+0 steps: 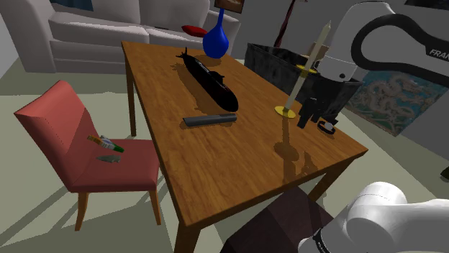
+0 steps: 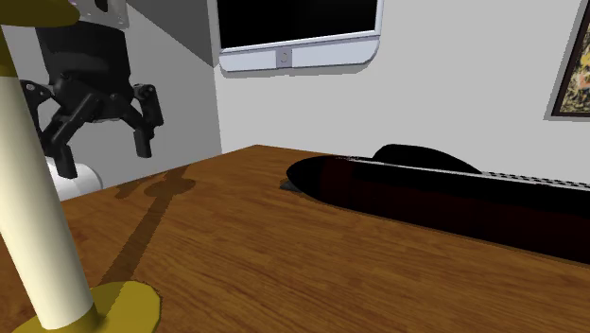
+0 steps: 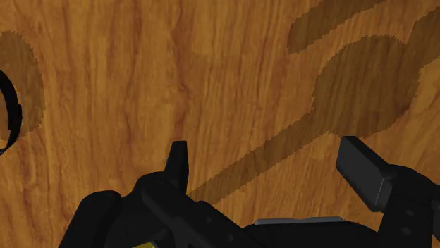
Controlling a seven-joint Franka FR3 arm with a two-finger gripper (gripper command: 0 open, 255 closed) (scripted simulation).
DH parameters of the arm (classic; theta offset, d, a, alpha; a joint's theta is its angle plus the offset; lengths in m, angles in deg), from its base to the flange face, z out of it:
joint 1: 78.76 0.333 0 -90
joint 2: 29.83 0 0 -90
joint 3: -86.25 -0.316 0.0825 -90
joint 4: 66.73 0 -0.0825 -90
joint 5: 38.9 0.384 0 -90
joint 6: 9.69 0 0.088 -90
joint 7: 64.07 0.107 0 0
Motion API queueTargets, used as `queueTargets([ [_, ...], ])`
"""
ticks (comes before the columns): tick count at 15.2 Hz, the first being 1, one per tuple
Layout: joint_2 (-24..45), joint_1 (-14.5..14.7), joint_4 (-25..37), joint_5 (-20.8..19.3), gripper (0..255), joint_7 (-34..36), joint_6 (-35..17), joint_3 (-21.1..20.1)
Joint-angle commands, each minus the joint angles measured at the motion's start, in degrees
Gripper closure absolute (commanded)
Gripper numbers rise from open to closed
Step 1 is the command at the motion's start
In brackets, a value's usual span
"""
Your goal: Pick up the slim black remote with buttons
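One remote [image 1: 210, 119] on the table [image 1: 237, 165]: slim, dark grey. Gripper [image 1: 309, 118] hangs just beside the candlestick [image 1: 286, 111], fingers apart, nothing between them. Remote is on the candlestick's other side from the gripper, well apart, long axis pointing roughly at the candlestick base. My read: go round the candlestick, then turn the wrist to close across the remote's narrow width. Sub model [image 1: 209, 79] sits just beyond the remote. Only container on the table is the blue vase [image 1: 216, 39], farther from the candlestick; can't see its contents.
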Motion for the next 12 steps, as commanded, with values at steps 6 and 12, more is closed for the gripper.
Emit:
queueTargets([
  [6, 11.1, 5.0, 6.6, -0.4, 0, -12.0, -4.4, 1.8],
  [12, 23.4, 10.4, 15.8, 0.5, 0, -26.0, -7.2, 2.3],
])
